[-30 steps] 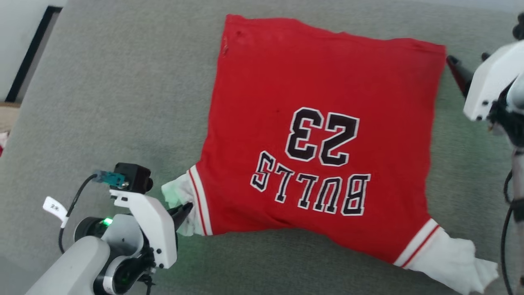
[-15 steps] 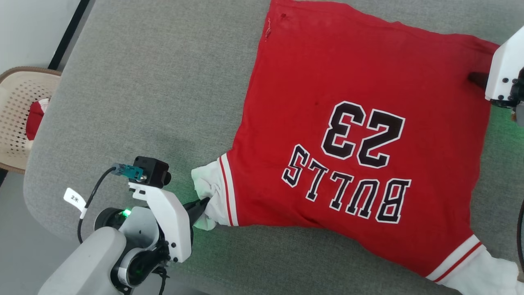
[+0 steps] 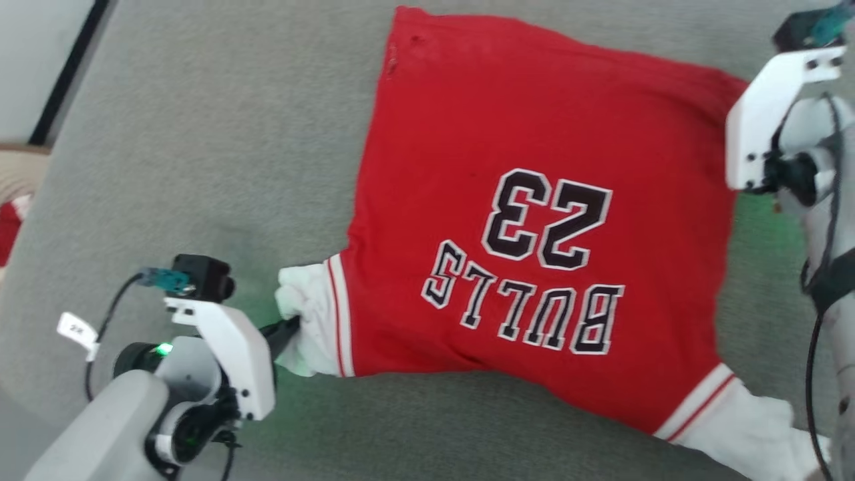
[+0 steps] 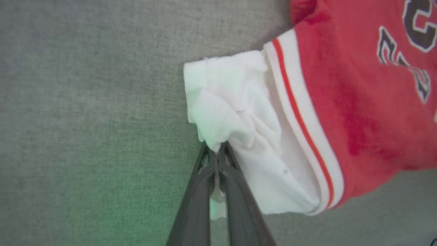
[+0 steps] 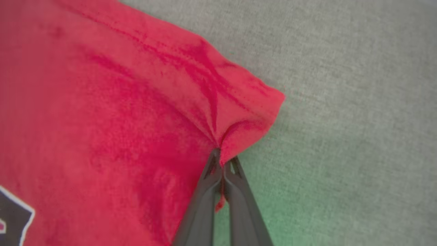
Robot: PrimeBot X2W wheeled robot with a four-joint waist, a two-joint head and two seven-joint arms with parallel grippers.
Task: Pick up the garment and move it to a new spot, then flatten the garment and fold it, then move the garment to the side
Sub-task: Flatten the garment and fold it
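A red hem corner of the shirt [image 3: 534, 167] is now being pinched by the right gripper [image 5: 222, 160], its fingers pressed together on a fold of cloth. A second ago those fingers were being held spread, just beside that corner and apart from it. The left gripper [image 4: 215, 152] is still being kept clamped on the bunched white sleeve [image 4: 239, 112], as before. The head view is being framed differently, the camera having moved.

The shirt is being left flat on the grey pad [image 3: 200, 167], from the centre out toward 3 o'clock, with its print up and reading upside down. In the head view the left gripper is being seen at 8 o'clock and the right arm's housing [image 3: 761, 127] at 2 o'clock, with its fingers being hidden behind it. The second sleeve [image 3: 748, 427] is being cut off at 5 o'clock. A pale and red thing [image 3: 10, 200] at 9 o'clock is too blurred to be named.

Being counted: one shirt, two sleeves, two grippers.
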